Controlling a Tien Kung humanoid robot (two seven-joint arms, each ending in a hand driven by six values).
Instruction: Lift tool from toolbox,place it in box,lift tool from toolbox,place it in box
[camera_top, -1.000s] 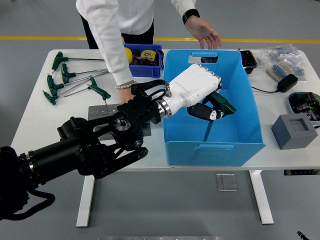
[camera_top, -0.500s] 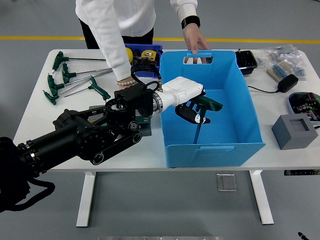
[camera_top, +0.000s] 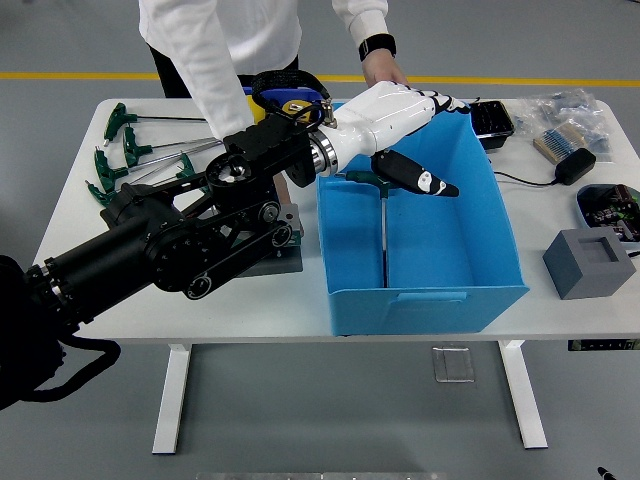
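Left hand above blue box, tool released inside.
Box (camera_top: 470, 255) holds the T-handle tool (camera_top: 383, 225) leaning on its left wall; left hand (camera_top: 395, 115), fingers spread and empty, hovers over the box's far-left rim; a person's hand (camera_top: 382, 72) steadies that far rim.

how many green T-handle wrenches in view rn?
6 visible: five on the table's far-left, partly behind the arm, and one inside the blue box. More may be hidden behind the arm.

A person (camera_top: 240, 40) in white stands at the table's (camera_top: 560, 310) far edge; a grey foam block (camera_top: 588, 262) sits near its right edge.
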